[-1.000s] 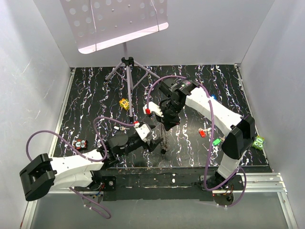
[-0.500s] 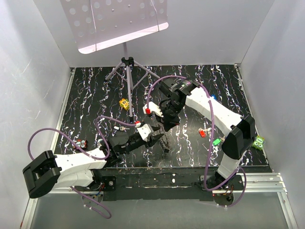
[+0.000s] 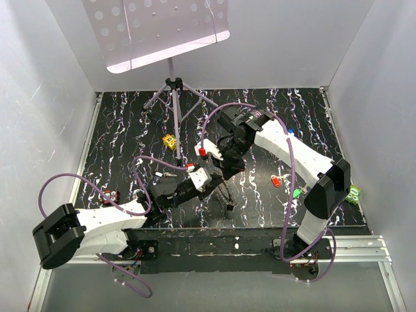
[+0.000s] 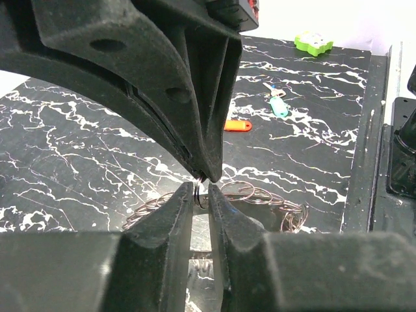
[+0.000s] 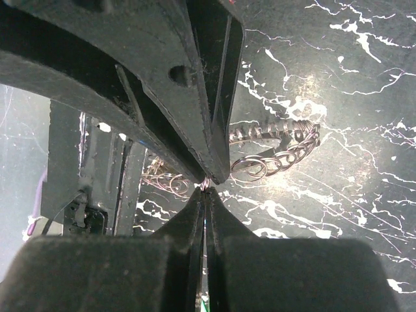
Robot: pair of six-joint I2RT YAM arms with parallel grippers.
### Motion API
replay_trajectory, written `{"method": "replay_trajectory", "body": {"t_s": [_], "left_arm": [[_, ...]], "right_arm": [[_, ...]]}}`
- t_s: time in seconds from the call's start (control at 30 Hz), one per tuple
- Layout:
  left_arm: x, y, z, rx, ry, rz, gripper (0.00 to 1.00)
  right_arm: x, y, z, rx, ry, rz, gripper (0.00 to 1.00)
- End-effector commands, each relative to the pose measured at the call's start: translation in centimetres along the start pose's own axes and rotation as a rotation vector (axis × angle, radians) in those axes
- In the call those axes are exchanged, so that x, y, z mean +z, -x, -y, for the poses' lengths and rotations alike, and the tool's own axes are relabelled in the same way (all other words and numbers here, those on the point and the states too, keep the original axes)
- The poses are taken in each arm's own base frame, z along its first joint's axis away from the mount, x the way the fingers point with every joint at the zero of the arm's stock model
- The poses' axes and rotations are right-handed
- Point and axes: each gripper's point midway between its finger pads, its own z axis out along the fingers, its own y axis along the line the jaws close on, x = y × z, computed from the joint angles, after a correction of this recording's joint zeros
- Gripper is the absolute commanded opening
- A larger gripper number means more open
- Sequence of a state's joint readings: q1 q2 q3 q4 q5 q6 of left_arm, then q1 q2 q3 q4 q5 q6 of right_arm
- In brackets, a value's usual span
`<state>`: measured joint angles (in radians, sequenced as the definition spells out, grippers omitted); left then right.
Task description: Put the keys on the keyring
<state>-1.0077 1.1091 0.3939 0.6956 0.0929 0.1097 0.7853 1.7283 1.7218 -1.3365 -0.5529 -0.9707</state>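
Closest in, the left gripper (image 4: 200, 192) has its matte black, wedge-shaped fingers drawn narrow, with a thin steel wire loop, the keyring (image 4: 201, 187), standing between their tips. Whether the pads actually press on it cannot be told. Meeting it tip to tip from above, the right gripper (image 4: 207, 170) has its smooth, tapered black fingers closed flat together, pinching the top of that same loop. Just behind the two tips, a chain (image 4: 266, 198) of linked, coiled wire rings hangs in a loose tangle above the glossy black tabletop (image 3: 130, 130), which is veined in white like marble. Further right, well apart from the ring, a red-headed key (image 3: 278, 180) and a green-headed key (image 3: 297, 192) lie flat, with a blocky bright green toy (image 3: 354, 193) beyond them. At the back are a small yellow dotted block (image 3: 170, 140) and the thin metal tripod of a music stand (image 3: 172, 91).
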Motion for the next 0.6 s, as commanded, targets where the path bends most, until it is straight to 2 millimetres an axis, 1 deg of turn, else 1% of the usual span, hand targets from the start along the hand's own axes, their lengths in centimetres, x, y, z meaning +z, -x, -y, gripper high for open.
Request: {"method": "replay_trajectory", "body": {"t_s": [0.0,0.03,0.07,0.3,0.43,0.5,0.57], "left_arm": [[0.4,1.3,-0.2,0.015,-0.012,0.020,0.10],[0.4,1.2,-0.1,0.015,-0.018,0.016,0.04],[0.4,1.2,0.0,0.016,-0.021,0.014,0.00],[0.0,1.5,-0.1,0.014,-0.022,0.021,0.00],[-0.3,1.8,-0.3,-0.010,-0.004,0.034,0.00],[-0.7,2.2,-0.3,-0.029,0.005,0.063,0.00],[-1.2,2.8,-0.4,-0.053,0.015,0.104,0.00]], "right_arm": [[-1.7,-1.1,-5.6,0.095,0.137,-0.042,0.01],[-1.7,-1.1,-5.6,0.097,0.140,-0.044,0.01],[-1.7,-1.1,-5.6,0.097,0.139,-0.044,0.01],[-1.7,-1.1,-5.6,0.094,0.136,-0.038,0.01],[-1.8,-0.4,-5.5,0.095,0.122,-0.007,0.03],[-2.0,0.2,-5.4,0.091,0.105,0.023,0.17],[-2.4,0.8,-5.4,0.076,0.091,0.058,0.25]]}}
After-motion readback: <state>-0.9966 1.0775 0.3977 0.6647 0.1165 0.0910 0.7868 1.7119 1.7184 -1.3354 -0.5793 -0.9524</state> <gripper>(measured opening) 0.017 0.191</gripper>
